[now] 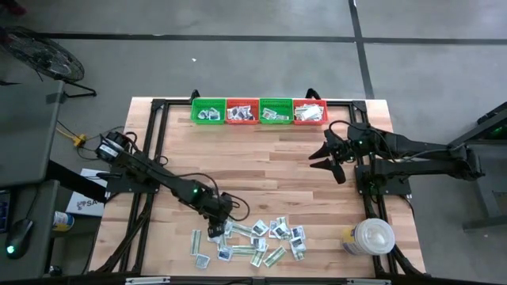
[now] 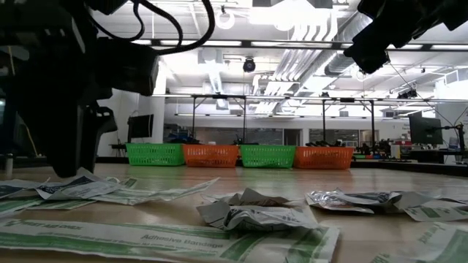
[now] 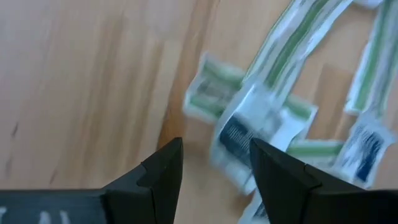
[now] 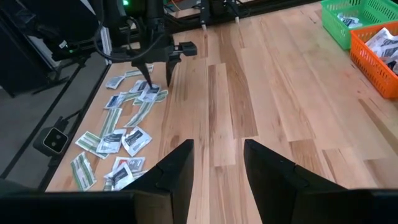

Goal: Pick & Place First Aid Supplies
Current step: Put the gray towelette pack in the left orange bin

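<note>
Currently the first aid supplies (image 1: 253,241) lie scattered on the near tabletop (image 1: 261,166). Left pincer (image 1: 212,230) hangs spread and empty at the scatter's edge; the left wrist view shows a packet (image 3: 239,134) beyond its fingers. Right pincer (image 1: 329,154), spread and empty, waits near the baskets (image 1: 258,111).

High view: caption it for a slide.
Left gripper open over scattered first aid packets; right gripper open near four baskets.

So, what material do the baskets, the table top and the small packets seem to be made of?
Baskets: probably plastic, glossy green and orange, with open lattice walls.
Table top: wood, matt, pale planks with visible grain and seams.
Packets: apparently thin paper or foil-backed wrappers, printed, since they crumple and lie flat.
</note>
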Robot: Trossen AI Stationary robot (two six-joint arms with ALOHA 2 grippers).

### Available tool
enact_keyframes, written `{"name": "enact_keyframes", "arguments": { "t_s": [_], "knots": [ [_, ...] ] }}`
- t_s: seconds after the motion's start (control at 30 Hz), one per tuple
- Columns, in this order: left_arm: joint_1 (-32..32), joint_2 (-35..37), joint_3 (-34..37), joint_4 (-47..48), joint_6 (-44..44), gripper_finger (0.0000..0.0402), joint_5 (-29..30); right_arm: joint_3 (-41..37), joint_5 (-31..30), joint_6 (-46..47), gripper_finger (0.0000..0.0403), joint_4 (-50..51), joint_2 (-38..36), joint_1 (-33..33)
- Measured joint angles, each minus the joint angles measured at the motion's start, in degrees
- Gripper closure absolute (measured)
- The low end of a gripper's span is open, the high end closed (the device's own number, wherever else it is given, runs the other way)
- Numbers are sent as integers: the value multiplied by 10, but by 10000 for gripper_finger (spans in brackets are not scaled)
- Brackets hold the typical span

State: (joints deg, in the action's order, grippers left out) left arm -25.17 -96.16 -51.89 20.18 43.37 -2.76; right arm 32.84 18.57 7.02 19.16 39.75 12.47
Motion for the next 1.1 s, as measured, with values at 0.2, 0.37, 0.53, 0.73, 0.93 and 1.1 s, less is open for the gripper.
{"name": "enact_keyframes", "arguments": {
  "t_s": [0.2,0.37,0.53,0.73,0.93,1.1],
  "knots": [
    [0,-13,0,-16,-1,220,-28,0,0,-5,270,5,0,0],
    [0,-15,0,-21,0,231,-28,0,0,-10,270,6,0,0],
    [1,-15,0,-20,4,275,-34,0,-1,-11,270,7,0,0],
    [1,-16,0,-17,16,322,-34,0,-16,-11,270,8,0,0],
    [0,-16,0,-21,19,373,-47,0,-16,-11,270,12,0,0],
    [0,-16,0,-19,11,397,-61,0,-16,-11,270,12,0,0]
  ]
}}
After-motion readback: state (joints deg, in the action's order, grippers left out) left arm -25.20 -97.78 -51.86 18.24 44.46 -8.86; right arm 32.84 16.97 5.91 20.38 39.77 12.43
